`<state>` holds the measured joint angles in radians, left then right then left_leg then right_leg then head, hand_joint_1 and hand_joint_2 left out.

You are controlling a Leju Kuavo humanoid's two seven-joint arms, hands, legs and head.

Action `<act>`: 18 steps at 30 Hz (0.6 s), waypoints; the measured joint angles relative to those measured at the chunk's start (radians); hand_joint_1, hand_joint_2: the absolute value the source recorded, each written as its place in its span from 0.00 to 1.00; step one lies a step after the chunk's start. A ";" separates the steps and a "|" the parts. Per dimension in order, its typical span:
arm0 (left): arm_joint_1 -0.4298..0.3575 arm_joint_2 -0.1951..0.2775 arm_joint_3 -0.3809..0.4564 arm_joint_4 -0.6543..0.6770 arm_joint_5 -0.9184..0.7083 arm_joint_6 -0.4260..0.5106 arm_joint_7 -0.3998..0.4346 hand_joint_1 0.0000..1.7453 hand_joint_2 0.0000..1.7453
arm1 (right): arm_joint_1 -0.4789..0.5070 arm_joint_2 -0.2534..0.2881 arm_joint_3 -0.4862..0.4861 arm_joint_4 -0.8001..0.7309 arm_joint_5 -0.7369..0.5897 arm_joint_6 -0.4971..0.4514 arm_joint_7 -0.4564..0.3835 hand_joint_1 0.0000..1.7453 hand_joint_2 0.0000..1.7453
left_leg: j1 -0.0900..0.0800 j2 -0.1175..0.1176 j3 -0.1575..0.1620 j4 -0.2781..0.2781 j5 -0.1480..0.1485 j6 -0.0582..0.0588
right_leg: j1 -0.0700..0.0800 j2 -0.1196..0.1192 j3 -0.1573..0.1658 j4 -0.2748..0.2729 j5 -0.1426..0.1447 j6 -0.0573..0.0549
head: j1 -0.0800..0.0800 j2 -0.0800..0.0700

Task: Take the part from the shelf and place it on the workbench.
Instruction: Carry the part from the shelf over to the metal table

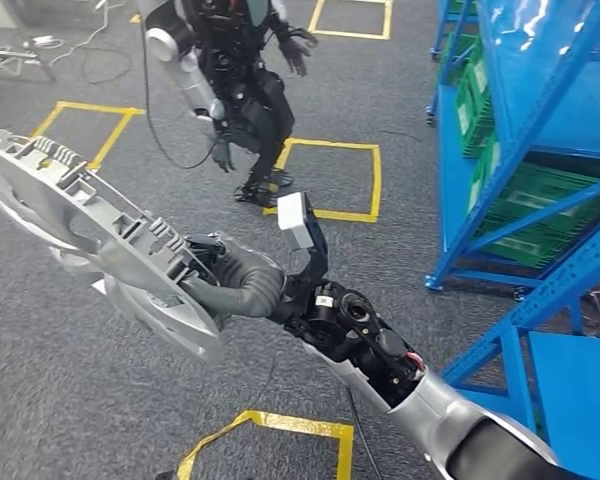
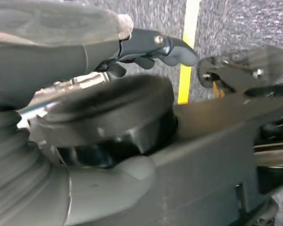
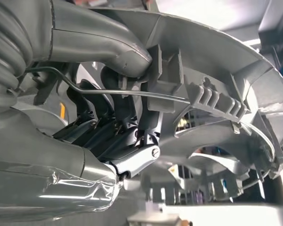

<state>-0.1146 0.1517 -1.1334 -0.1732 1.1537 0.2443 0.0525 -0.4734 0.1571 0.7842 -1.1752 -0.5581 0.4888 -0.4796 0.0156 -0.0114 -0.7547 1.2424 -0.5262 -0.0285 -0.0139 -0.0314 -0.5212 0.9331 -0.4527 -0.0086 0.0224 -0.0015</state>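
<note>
I am carrying the part (image 1: 93, 235) away from the shelf (image 1: 523, 190), so the take looks done and the carry to the workbench is the step in hand. The part is a wide grey ribbed plastic disc, hanging out over the carpet (image 1: 55, 400) well apart from the blue shelf on my right.

My right hand (image 1: 225, 285) is gripping it at the rim nearest me: in the right wrist view the thumb (image 3: 108, 40) is lying across one face and the dark fingers (image 3: 108, 134) are curling up behind the ribs, with a thin wire clip running between them. The disc is tilting, its far edge higher than the held edge.

My left hand (image 2: 158, 47) is showing in its wrist view with fingers curled in beside dark parts of my own body; I cannot tell whether anything is in it.

No workbench is showing, so I judge the next move calls for turning until it comes into sight, keeping the pinch firm because the disc is hanging far out from the grip and could swing or slip.

Count: 1 part, 1 shelf unit with green bins (image 1: 538, 215), 4 yellow floor squares (image 1: 335, 180) at least partly showing, and 1 other robot (image 1: 236, 80) standing ahead.
</note>
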 joint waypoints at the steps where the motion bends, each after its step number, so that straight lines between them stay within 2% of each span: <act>1: 0.000 -0.003 0.000 0.000 -0.002 0.000 -0.002 0.00 1.00 | 0.000 0.000 0.001 0.001 0.000 -0.002 0.004 0.94 1.00 | 0.004 0.004 0.004 -0.012 0.016 -0.004 | -0.001 -0.012 0.001 0.000 -0.002 0.002 | -0.002 0.000; 2: 0.001 -0.006 0.000 0.000 -0.003 0.000 -0.004 0.00 1.00 | 0.000 0.000 0.001 0.001 0.000 -0.005 0.007 0.94 1.00 | 0.007 0.013 0.032 -0.067 0.048 -0.008 | -0.003 -0.022 0.003 0.001 -0.005 0.007 | -0.004 0.000; 3: 0.001 -0.010 0.000 0.000 -0.004 0.000 -0.006 0.00 1.00 | 0.000 0.000 0.001 0.001 0.000 -0.007 0.012 0.94 1.00 | 0.010 0.032 0.074 -0.147 0.083 -0.010 | -0.004 -0.031 0.006 0.003 -0.009 0.012 | -0.007 0.000; 5: 0.002 -0.016 0.000 0.000 -0.006 -0.001 -0.010 0.00 1.00 | 0.000 -0.001 0.002 0.001 -0.001 -0.009 0.021 0.94 1.00 | 0.005 0.066 0.139 -0.270 0.123 -0.006 | 0.000 -0.045 0.010 0.008 -0.019 0.025 | -0.013 0.000; 6: 0.002 -0.019 0.000 0.000 -0.006 -0.001 -0.012 0.00 1.00 | -0.001 -0.001 0.003 0.001 -0.001 -0.010 0.025 0.94 1.00 | 0.002 0.072 0.151 -0.293 0.126 0.000 | 0.002 -0.051 0.012 0.010 -0.023 0.031 | -0.012 0.000; 8: 0.003 -0.023 0.000 0.000 -0.006 -0.002 -0.015 0.00 1.00 | -0.001 -0.002 0.006 0.000 -0.001 -0.011 0.028 0.94 1.00 | -0.002 0.053 0.150 -0.293 0.120 0.016 | 0.004 -0.065 0.018 0.010 -0.030 0.040 | -0.006 0.000; 9: 0.004 -0.024 0.000 0.000 -0.006 -0.002 -0.016 0.00 1.00 | -0.001 -0.003 0.007 0.000 -0.001 -0.011 0.029 0.94 1.00 | -0.001 0.043 0.151 -0.293 0.118 0.023 | 0.001 -0.063 0.021 0.014 -0.037 0.045 | -0.002 0.000; 10: 0.004 -0.025 0.000 0.000 -0.006 -0.003 -0.016 0.00 1.00 | -0.001 -0.003 0.008 -0.002 -0.001 -0.012 0.030 0.94 1.00 | 0.000 0.033 0.153 -0.293 0.118 0.030 | -0.002 -0.051 0.017 0.033 -0.052 0.048 | 0.001 0.000; 11: 0.004 -0.026 0.000 0.000 -0.006 -0.003 -0.016 0.00 1.00 | -0.001 -0.003 0.010 -0.003 -0.002 -0.013 0.032 0.94 1.00 | 0.002 0.024 0.156 -0.294 0.118 0.037 | -0.004 -0.032 0.001 0.075 -0.078 0.050 | 0.005 0.000; 13: 0.002 -0.030 0.000 0.000 -0.006 -0.004 -0.017 0.00 1.00 | 0.000 -0.006 0.013 -0.005 -0.003 -0.016 0.036 0.94 1.00 | 0.000 0.004 0.158 -0.295 0.117 0.046 | -0.004 0.012 -0.065 0.220 -0.146 0.051 | 0.019 0.000; 14: 0.002 -0.032 0.000 0.000 -0.006 -0.004 -0.017 0.00 1.00 | 0.001 -0.009 0.015 -0.005 -0.004 -0.018 0.038 0.94 1.00 | -0.002 -0.007 0.159 -0.295 0.116 0.048 | -0.003 0.022 -0.104 0.292 -0.171 0.050 | 0.026 0.000; 15: 0.002 -0.034 0.000 0.000 -0.006 -0.004 -0.016 0.00 1.00 | 0.003 -0.011 0.017 -0.006 -0.004 -0.022 0.040 0.94 1.00 | -0.005 -0.021 0.160 -0.295 0.116 0.049 | -0.001 0.026 -0.130 0.334 -0.177 0.047 | 0.031 0.000; 16: 0.002 -0.036 0.000 0.000 -0.006 -0.004 -0.016 0.00 1.00 | 0.005 -0.013 0.018 -0.006 -0.004 -0.025 0.041 0.94 1.00 | -0.007 -0.035 0.162 -0.294 0.115 0.050 | 0.001 0.030 -0.139 0.335 -0.160 0.043 | 0.035 0.000; 17: 0.003 -0.037 0.000 0.000 -0.006 -0.004 -0.015 0.00 1.00 | 0.006 -0.015 0.020 -0.008 -0.004 -0.028 0.042 0.94 1.00 | -0.009 -0.050 0.164 -0.294 0.114 0.051 | 0.003 0.035 -0.127 0.293 -0.124 0.037 | 0.037 0.000; 18: 0.002 -0.039 0.000 0.000 -0.006 -0.004 -0.015 0.00 1.00 | 0.008 -0.016 0.021 -0.010 -0.004 -0.031 0.043 0.94 1.00 | -0.009 -0.064 0.166 -0.294 0.114 0.051 | 0.005 0.048 -0.101 0.221 -0.077 0.029 | 0.039 0.000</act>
<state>-0.1122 0.1128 -1.1330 -0.1732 1.1478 0.2404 0.0374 -0.4658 0.1410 0.8048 -1.1850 -0.5622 0.4576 -0.4362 0.0062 -0.0758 -0.5882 0.9486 -0.4123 0.0224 -0.0088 0.0163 -0.6225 1.1543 -0.5294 0.0208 0.0616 -0.0013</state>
